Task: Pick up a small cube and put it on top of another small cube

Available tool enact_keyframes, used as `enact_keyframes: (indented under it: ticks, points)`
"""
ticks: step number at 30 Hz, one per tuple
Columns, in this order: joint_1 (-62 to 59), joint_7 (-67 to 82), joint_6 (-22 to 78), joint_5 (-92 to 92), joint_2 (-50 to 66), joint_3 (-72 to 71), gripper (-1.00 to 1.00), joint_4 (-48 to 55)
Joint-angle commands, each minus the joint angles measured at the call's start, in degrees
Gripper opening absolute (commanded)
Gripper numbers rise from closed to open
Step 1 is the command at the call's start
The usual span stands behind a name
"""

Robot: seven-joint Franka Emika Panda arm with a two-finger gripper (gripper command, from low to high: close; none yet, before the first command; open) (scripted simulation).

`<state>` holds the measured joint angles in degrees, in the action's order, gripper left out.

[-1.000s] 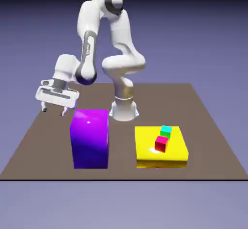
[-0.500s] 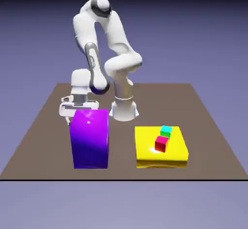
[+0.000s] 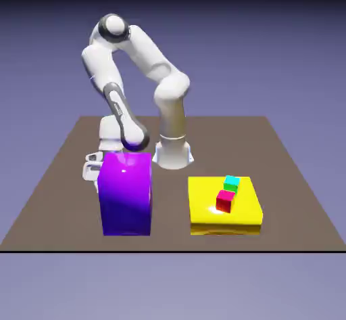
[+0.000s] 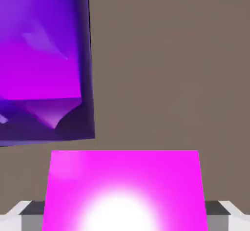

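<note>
The small cube [image 4: 124, 191], bright magenta-pink, fills the bottom of the hand view. My gripper [image 4: 125, 216] is shut on it. One grey fingertip [image 4: 33, 210] presses on its left side and the other on its right. In the exterior view the cube and my fingertips are hidden behind the large purple block [image 3: 126, 193]. Only the white hand [image 3: 93, 165] shows, low at the block's far left corner. Other small cubes stand on the yellow slab [image 3: 203, 207]: a red one [image 3: 225, 201], and a green one [image 3: 230, 188] with a cyan-looking top.
The purple block [image 4: 41, 64] stands close to the held cube, at the hand view's upper left. Brown table [image 4: 171, 69] shows around it. The robot's base [image 3: 173, 153] stands behind the block and the slab.
The arm swung toward the exterior view's right and sank behind the purple block. The jaws, wide open before, have closed on the magenta cube.
</note>
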<state>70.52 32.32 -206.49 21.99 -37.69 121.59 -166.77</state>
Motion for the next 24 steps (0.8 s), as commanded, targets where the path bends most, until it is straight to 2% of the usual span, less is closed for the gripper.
enact_keyframes:
  ticks: [1, 12, 20, 24]
  points:
    - [-2.1, -0.6, 0.9, -0.2, 1.1, -2.0, -1.0, -0.6]
    - [-24.5, -7.4, 11.7, -3.3, 13.3, -23.9, -1.0, -6.7]
    - [-34.1, -9.6, 27.2, 4.9, 17.0, -33.0, -1.0, 8.6]
    - [-32.4, -4.3, 37.1, 7.2, 18.1, -38.0, -1.0, 15.7]
